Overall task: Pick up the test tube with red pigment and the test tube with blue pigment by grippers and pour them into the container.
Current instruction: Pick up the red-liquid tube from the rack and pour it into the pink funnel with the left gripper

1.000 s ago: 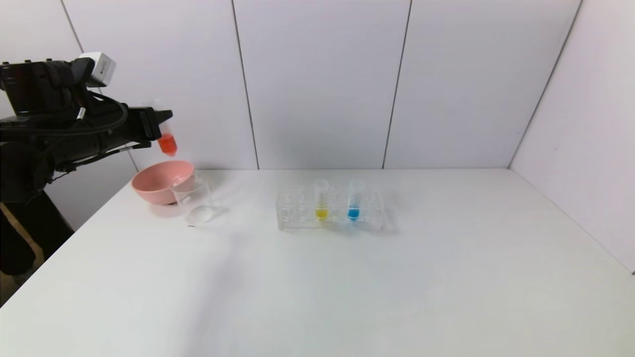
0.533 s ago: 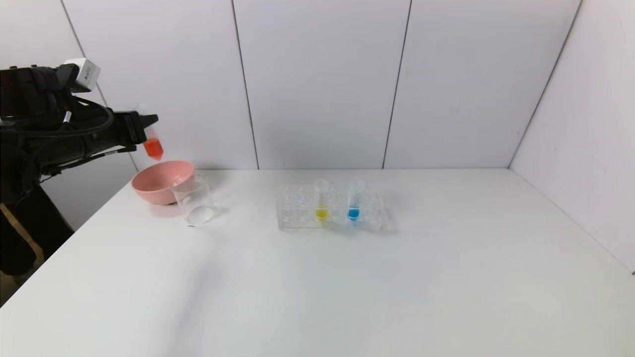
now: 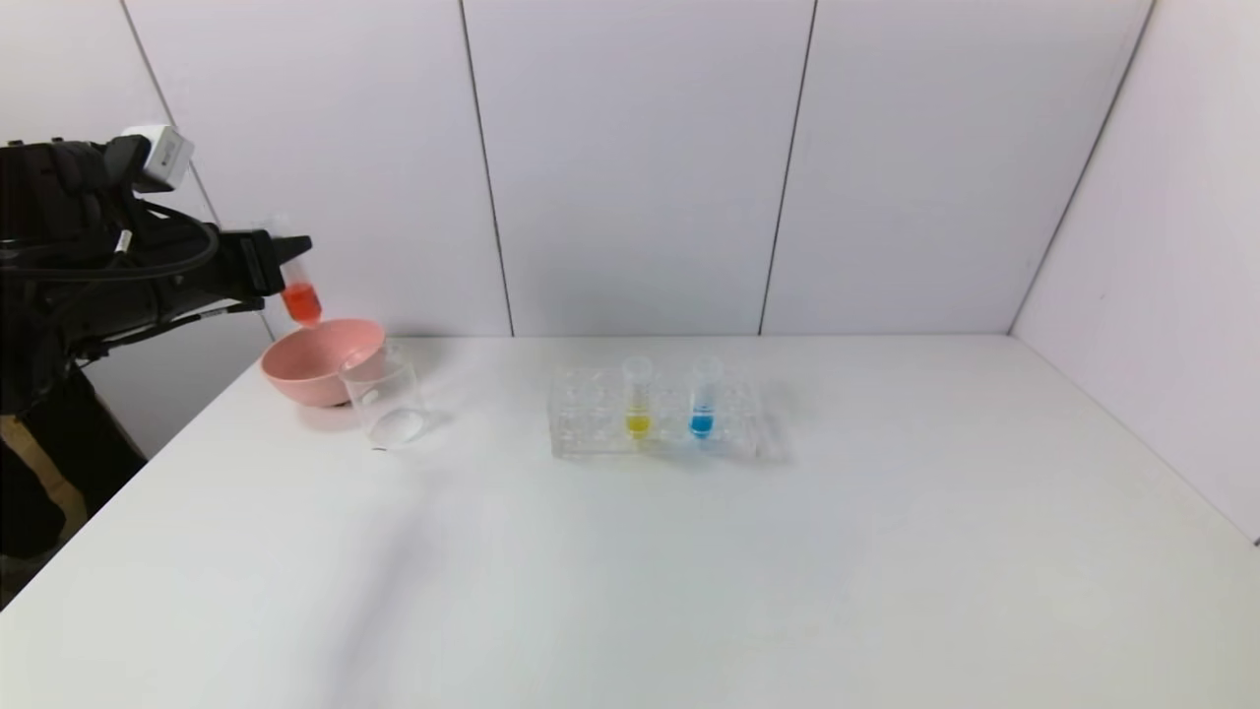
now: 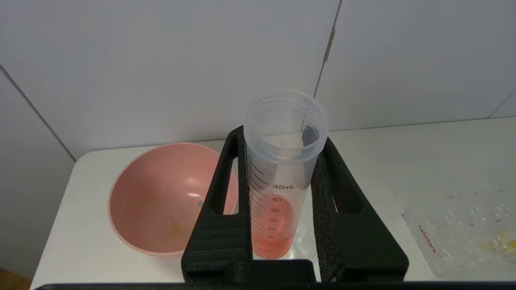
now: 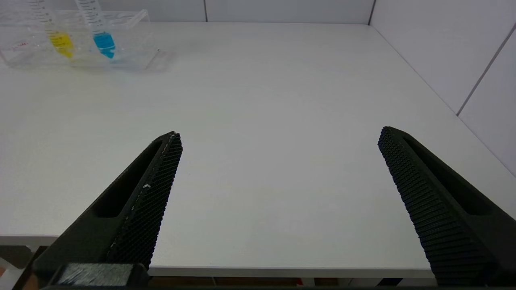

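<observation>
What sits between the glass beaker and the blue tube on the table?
In the head view, the yellow tube stands between the beaker and the blue tube, sharing its clear rack; otherwise bare table.

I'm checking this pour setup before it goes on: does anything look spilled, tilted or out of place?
No spill shows. The left gripper holds the test tube with red pigment in front of the container beside the pink bowl, not yet over it. The test tube with blue pigment stands upright in the rack.
</observation>
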